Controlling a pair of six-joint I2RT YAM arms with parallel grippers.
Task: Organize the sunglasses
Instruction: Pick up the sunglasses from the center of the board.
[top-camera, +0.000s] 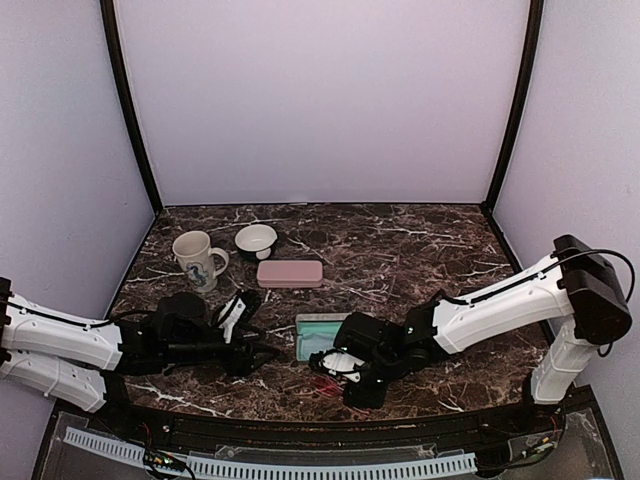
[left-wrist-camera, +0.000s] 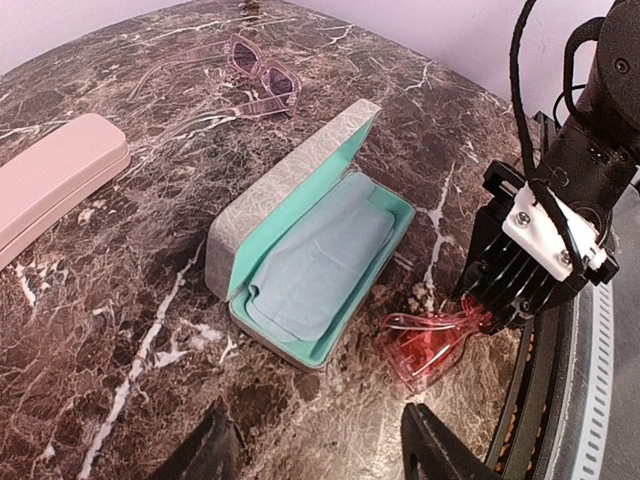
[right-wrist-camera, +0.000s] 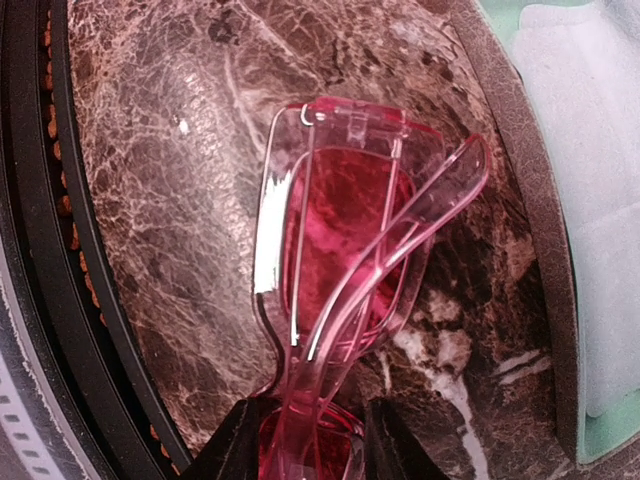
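Observation:
Red sunglasses with a clear red frame lie folded on the marble by the table's near edge, just in front of an open grey case. My right gripper is closing on one end of them, a finger on each side of a lens. The case's teal inside holds a light-blue cloth. My left gripper hovers open to the left of the case with nothing between its fingers. A second pair of sunglasses, pale-framed with dark lenses, lies unfolded beyond the case.
A shut pink case lies behind the open one. A white mug and a white bowl stand at the back left. The black table rim runs close beside the red sunglasses.

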